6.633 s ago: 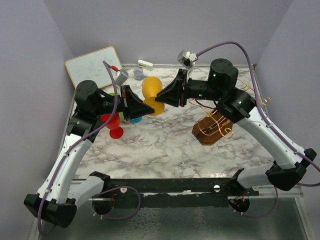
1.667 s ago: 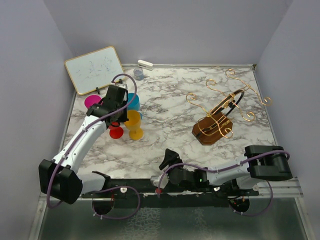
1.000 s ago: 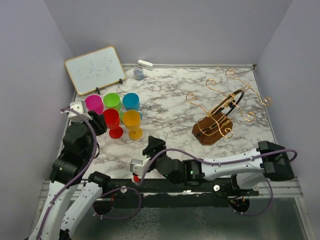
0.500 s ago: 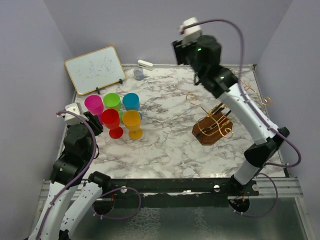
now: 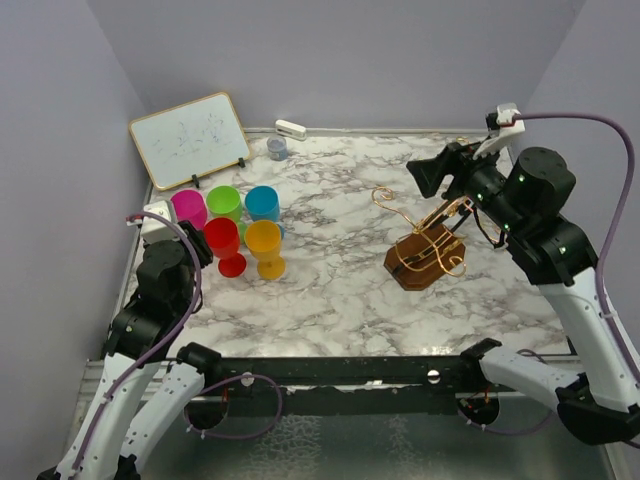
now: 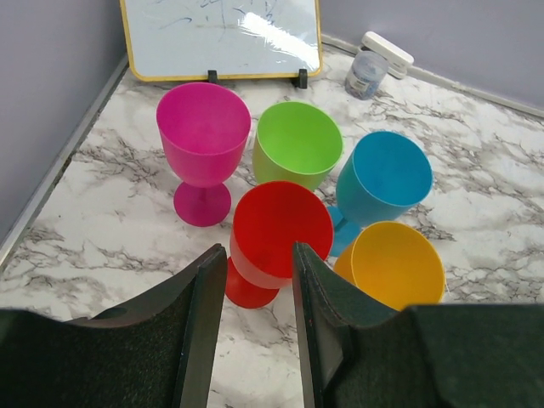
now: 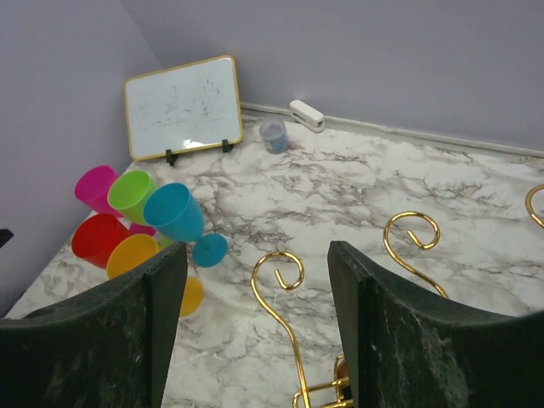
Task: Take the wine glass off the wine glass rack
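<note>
Looks abt done. Nothing hanging on the wine glass rack (image 5: pixel 428 255): gold hooks bare in top + R wrist views. Stands near right edge of the tabletop (image 5: pixel 340 290), roughly mid-depth, wood base down.

Five wine glasses off it, all upright, tight cluster near left edge toward far-left corner. Back row: pink glass (image 5: pixel 188 208), green glass (image 5: pixel 224 202), blue glass (image 5: pixel 262 203). Just in front: red glass (image 5: pixel 222 238) + orange glass (image 5: pixel 264 240). Can't pick out the task's own glass among them. No matter for progress, w/ none on the rack.

Left jaws: partway apart, narrow-ish gap, holding nothing. Hang by left edge, on near side of the cluster, aimed at red glass. Frame it in L wrist view but well short of it, no contact.

Right jaws: wide apart, empty. Hover above far side of the rack, looking down across the hooks toward the cluster. No touching the wire, as far as visible.

Left to do, prob: nothing w/ the glasses. Maybe just parking both sets of jaws. One risk worth noting: right jaws directly over curly wire, so easy to snag a hook if dropping lower.
</note>
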Tool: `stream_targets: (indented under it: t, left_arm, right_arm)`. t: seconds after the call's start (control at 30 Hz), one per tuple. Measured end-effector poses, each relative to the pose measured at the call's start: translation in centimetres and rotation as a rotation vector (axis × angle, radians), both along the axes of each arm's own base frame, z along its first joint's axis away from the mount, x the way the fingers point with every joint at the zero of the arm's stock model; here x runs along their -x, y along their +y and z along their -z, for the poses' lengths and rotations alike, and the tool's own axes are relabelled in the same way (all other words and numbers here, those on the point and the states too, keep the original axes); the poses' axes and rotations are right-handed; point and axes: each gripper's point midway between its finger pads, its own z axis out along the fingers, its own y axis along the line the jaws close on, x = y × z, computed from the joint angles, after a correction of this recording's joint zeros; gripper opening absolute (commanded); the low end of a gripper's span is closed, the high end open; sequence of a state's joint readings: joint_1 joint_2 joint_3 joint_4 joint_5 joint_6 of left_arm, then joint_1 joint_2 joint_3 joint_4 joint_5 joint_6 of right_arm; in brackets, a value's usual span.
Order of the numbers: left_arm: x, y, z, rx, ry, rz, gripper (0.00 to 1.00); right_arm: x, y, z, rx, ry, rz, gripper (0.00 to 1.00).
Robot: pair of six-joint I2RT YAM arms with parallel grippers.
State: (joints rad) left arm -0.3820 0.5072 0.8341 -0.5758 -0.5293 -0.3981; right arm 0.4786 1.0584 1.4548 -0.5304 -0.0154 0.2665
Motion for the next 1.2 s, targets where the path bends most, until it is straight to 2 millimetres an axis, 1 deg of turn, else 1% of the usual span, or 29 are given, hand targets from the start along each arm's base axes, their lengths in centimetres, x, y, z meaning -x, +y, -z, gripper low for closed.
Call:
stream_targets:
  t: [0.03, 0.13, 0.23, 0.3, 0.5, 0.8, 1.07, 1.2]
  left_arm:
    - [0.0, -0.1, 0.1, 0.0, 0.003, 0.006, 0.39]
    - [-0.1, -0.4, 0.1, 0.001, 0.006, 0.021, 0.39]
    - [-0.1, -0.5, 0.1, 0.002, 0.006, 0.029, 0.39]
    - [-0.1, -0.6, 0.1, 0.004, 0.006, 0.034, 0.39]
    - [-0.1, -0.9, 0.1, 0.007, 0.005, 0.05, 0.39]
    - [-0.1, -1.2, 0.0, 0.01, 0.003, 0.063, 0.39]
    - [-0.1, -1.2, 0.1, 0.01, 0.003, 0.063, 0.39]
    - [-0.1, -1.2, 0.2, 0.009, 0.007, 0.063, 0.39]
  right_arm:
    - [1.1, -0.2, 0.0, -0.012, -0.008, -0.017, 0.68]
    - [2.7, -0.4, -0.2, -0.03, -0.023, -0.047, 0.68]
    - [3.5, -0.5, -0.9, -0.04, -0.042, -0.064, 0.68]
    - [3.8, -0.5, -0.7, -0.041, -0.042, -0.071, 0.68]
    - [4.0, -0.4, 1.1, -0.033, -0.009, -0.078, 0.68]
    - [4.3, -0.6, 1.5, -0.044, -0.012, -0.077, 0.69]
    - [4.1, -0.3, 3.1, -0.041, -0.004, -0.083, 0.69]
    - [4.1, -0.3, 3.3, -0.056, -0.01, -0.083, 0.68]
